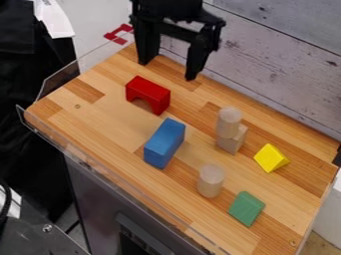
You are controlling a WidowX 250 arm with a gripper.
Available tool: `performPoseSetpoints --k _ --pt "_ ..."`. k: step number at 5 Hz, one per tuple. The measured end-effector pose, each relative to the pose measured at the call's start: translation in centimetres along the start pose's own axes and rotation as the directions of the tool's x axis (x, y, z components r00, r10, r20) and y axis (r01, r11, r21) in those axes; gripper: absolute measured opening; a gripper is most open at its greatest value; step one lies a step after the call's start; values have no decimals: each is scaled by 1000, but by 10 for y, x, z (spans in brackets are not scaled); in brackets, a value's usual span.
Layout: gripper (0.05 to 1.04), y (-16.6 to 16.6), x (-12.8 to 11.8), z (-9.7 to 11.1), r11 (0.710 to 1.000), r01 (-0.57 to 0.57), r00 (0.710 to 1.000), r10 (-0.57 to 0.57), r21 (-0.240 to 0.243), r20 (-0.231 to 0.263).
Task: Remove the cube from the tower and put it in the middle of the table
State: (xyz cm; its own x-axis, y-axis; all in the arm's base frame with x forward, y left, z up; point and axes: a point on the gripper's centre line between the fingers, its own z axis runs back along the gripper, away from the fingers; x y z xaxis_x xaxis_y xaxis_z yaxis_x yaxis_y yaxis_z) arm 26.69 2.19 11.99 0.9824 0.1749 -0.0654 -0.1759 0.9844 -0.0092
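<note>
A pale wooden cube (231, 142), under a pale wooden cylinder (229, 121), sits rightward of the black gripper (168, 70), jaws apart.

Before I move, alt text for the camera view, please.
A wooden cylinder stands on a cube; around them sit a blue block, red arch, yellow prism, green block and second cylinder. The open tool hangs beyond the arch.

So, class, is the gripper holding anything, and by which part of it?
Nothing is held; the gripper is open, with no block between its fingers.
</note>
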Motion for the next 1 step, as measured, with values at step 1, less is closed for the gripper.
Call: performPoseSetpoints --k 1 --pt "1001 6 2 -10 1000 3 1000 -3 -11 4"
